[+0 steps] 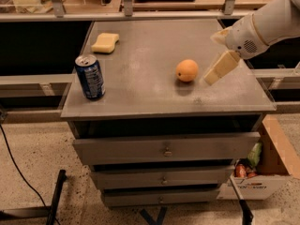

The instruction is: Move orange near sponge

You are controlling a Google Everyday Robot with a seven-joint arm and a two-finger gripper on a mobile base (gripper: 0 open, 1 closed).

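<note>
The orange (187,70) sits on the grey cabinet top (145,64), right of centre. The pale yellow sponge (105,42) lies at the far left corner of the top. My gripper (217,69) comes in from the right on a white arm (262,27) and hovers just right of the orange, a short gap from it, cream pads pointing down and left. It holds nothing that I can see.
A blue soda can (90,77) stands upright near the front left edge. The cabinet has three shut drawers (164,149) below. A cardboard box (262,168) with items stands on the floor at the right. A railing runs behind the cabinet.
</note>
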